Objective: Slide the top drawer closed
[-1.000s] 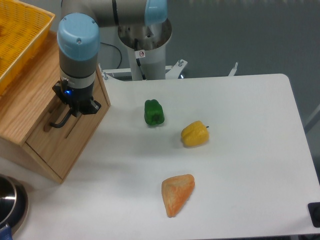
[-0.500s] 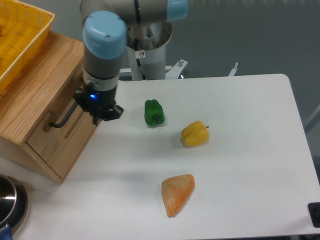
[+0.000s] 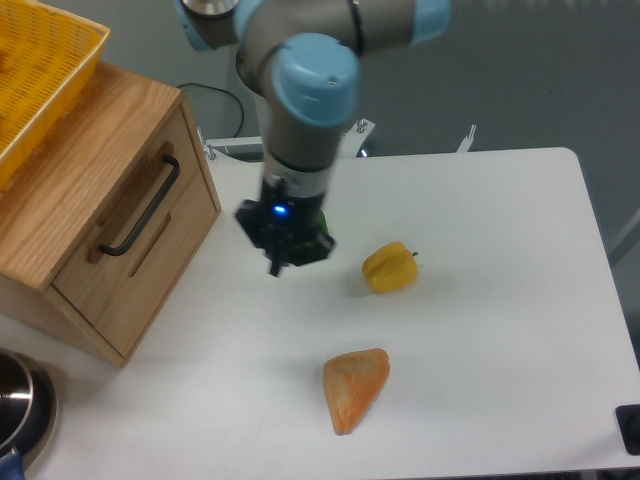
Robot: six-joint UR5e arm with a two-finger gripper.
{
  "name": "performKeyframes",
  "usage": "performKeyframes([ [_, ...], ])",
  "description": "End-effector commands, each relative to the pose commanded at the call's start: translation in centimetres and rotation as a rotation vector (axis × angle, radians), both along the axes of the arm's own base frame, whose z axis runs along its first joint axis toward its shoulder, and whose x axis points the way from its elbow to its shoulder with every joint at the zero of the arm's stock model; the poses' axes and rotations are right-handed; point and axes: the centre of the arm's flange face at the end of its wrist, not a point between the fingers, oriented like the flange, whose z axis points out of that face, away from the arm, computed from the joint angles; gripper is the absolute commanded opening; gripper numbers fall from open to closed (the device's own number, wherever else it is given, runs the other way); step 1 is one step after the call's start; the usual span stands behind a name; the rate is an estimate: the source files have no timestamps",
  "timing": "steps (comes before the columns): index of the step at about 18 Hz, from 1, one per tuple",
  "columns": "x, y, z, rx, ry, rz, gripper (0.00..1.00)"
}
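The top drawer (image 3: 165, 235) is the upper light-oak panel on the front of the oak cabinet (image 3: 70, 190) at the left, with a long black bar handle (image 3: 140, 205). Its front sits flush with the cabinet face. My gripper (image 3: 277, 264) hangs over the white table to the right of the cabinet, well clear of the handle. Its dark fingers point down and are drawn together into one narrow tip with nothing in them.
A yellow pepper (image 3: 389, 268) lies just right of the gripper, and an orange wedge-shaped piece (image 3: 354, 387) lies nearer the front. A yellow mesh basket (image 3: 40, 70) rests on the cabinet. A metal pot (image 3: 22, 405) sits at the lower left.
The gripper left the drawer handle and swung right across the table, now covering the spot where the green pepper lay. The drawer front stays against the cabinet.
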Motion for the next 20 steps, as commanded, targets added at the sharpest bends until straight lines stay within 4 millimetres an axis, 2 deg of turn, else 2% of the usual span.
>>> performKeyframes([
  [1,-0.9,-0.4,-0.4,-0.019,0.031,-0.016,1.0],
  [3,-2.0,-0.9,-1.5,-0.102,0.094,-0.031,1.0],
  [5,-3.0,-1.3,-3.5,-0.202,0.135,-0.049,1.0],
  [7,-3.2,-1.3,-4.6,-0.234,0.139,-0.07,1.0],
  [12,-5.5,-1.4,-5.2,-0.227,0.165,-0.123,1.0],
  [15,-6.4,-2.2,-5.5,-0.236,0.185,-0.297,1.0],
  [20,-7.4,-2.9,-4.6,-0.23,0.209,-0.371,1.0],
])
